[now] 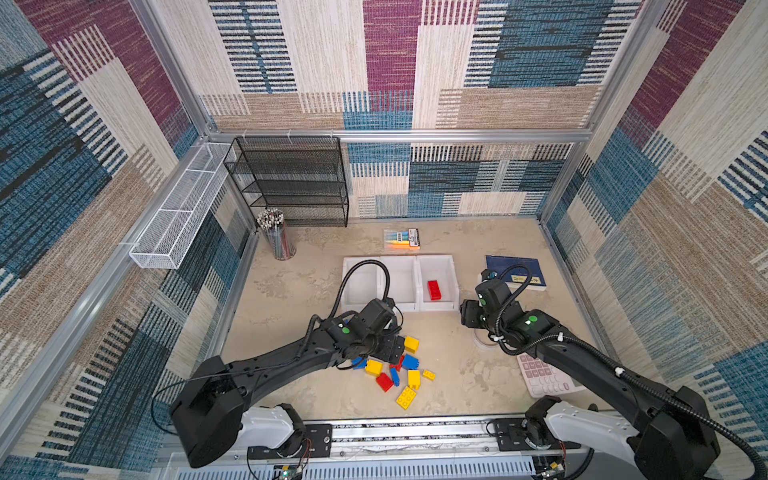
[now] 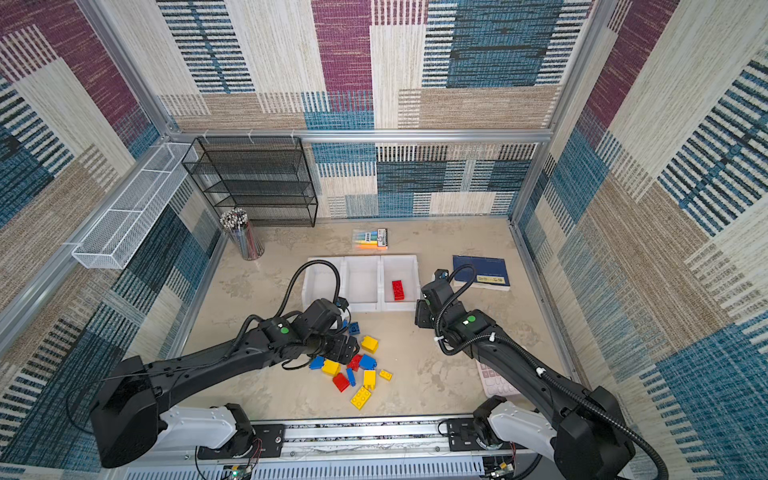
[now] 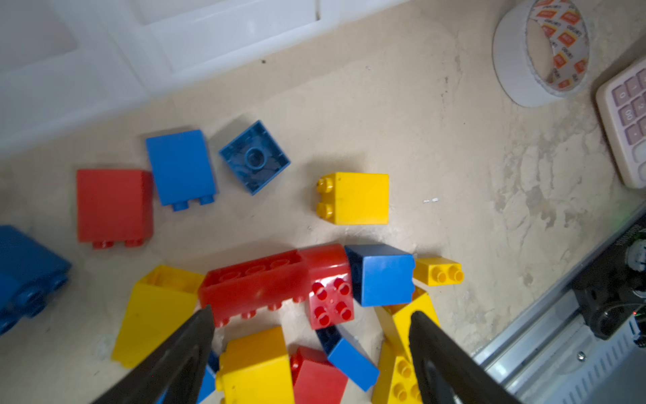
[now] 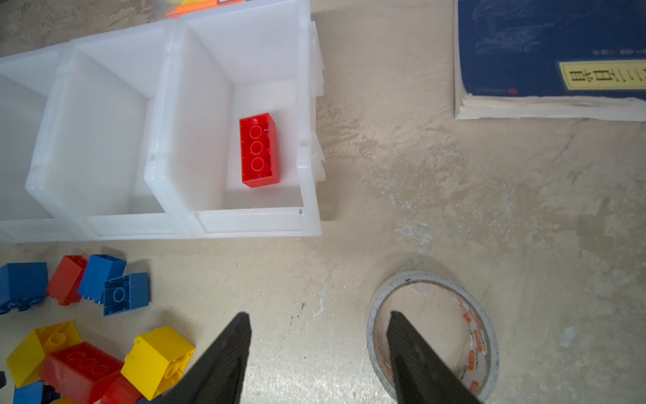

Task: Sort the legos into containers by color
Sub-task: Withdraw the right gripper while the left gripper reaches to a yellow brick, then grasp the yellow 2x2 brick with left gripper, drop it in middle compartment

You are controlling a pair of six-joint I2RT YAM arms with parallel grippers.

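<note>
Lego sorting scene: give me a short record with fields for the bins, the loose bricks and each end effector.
bins: three white, joined in a row
sorted: one red brick in the rightmost bin; middle bin bare
loose legos: red, blue, yellow pile on table before the bins
left end effector: open, low over the pile
right end effector: open, empty, partly over tape roll

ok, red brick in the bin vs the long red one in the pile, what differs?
The red brick in the bin lies alone in the right-hand bin; the long red brick in the pile is on the table, against other bricks. The binned one lies flat, hollow underside up; the pile one is tipped, studs showing along one edge. Both are long and red, three tubes underneath.
</note>
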